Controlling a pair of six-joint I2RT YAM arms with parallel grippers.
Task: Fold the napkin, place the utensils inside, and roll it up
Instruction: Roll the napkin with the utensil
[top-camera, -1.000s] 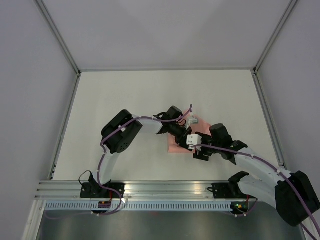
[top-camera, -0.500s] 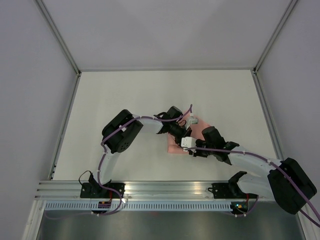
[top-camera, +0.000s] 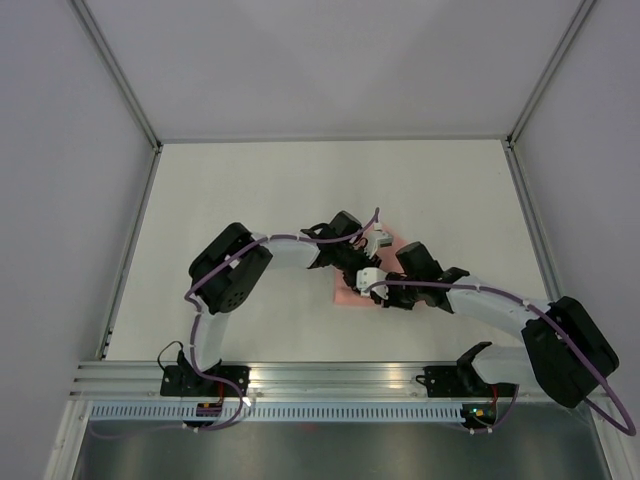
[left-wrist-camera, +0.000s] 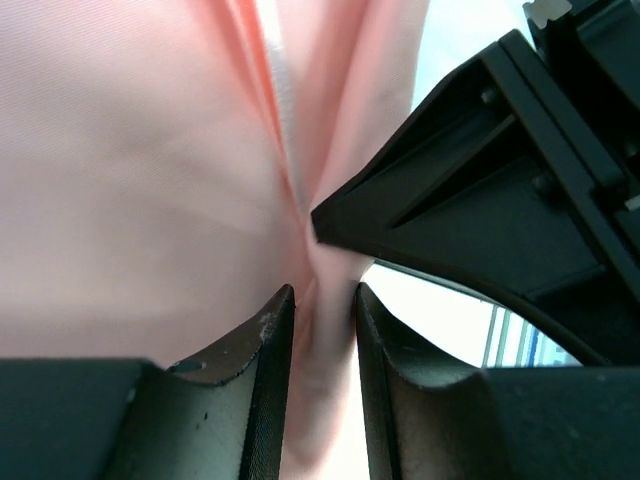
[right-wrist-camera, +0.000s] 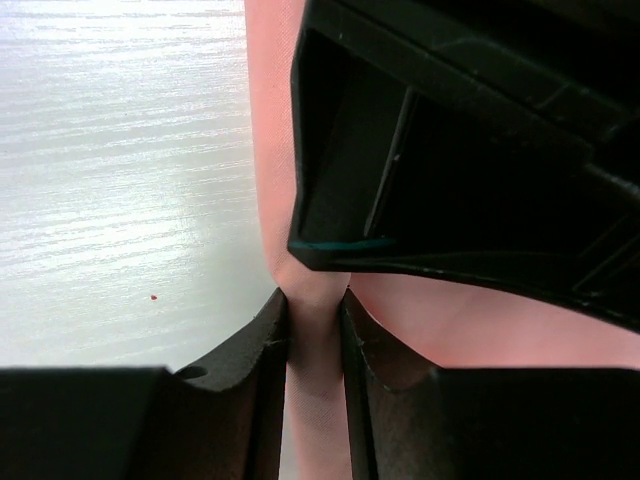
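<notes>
The left gripper (left-wrist-camera: 322, 300) reaches from the left to the middle of the table (top-camera: 230, 190) and is opening around a raised pleat of the napkin (top-camera: 347, 294), with the salmon cloth still between its two fingers. From above, the napkin shows as a compact pink patch just right of centre. It is mostly hidden under the two wrists, with one edge peeking out on the near left and a corner on the far right. It looks far smaller than a spread square, so I judge it is already folded at least once.

Just to the right, the right gripper (right-wrist-camera: 315, 308) is clamped on a narrow ridge of the same cloth. Each wrist camera shows the other arm's black body almost touching its own fingertips.

No utensils are visible in any view, and whether one lies inside the fold cannot be told.

The step in hand appears to be a two-handed fold or the start of the roll. The next move calls for the left gripper to let go of its pleat while the right one keeps hold of the cloth. They have little room between them, so the cloth could slip or the arms could knock each other.
</notes>
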